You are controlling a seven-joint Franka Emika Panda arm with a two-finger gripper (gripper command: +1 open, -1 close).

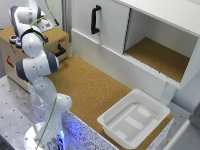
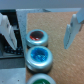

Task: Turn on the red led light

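In the wrist view the red led light [image 2: 37, 37] is a small round cap with a silver rim and a reddish centre. It sits in a row with a blue-centred cap [image 2: 39, 56] and a green-centred cap [image 2: 41, 79]. My gripper [image 2: 40, 46] hangs above them, open, with one finger [image 2: 8, 31] on each side of the row and nothing between them. The fingers touch no cap. In the exterior view the gripper [image 1: 19, 41] is over the wooden box [image 1: 10, 52] at the far left, and the caps are hard to make out there.
The wooden box carries a black handle [image 1: 60, 50]. A cork tabletop [image 1: 95, 85] runs to a white tray [image 1: 132, 120] at the exterior view's right. Behind stands a white cabinet with a black door handle [image 1: 95, 19] and an open compartment [image 1: 160, 56].
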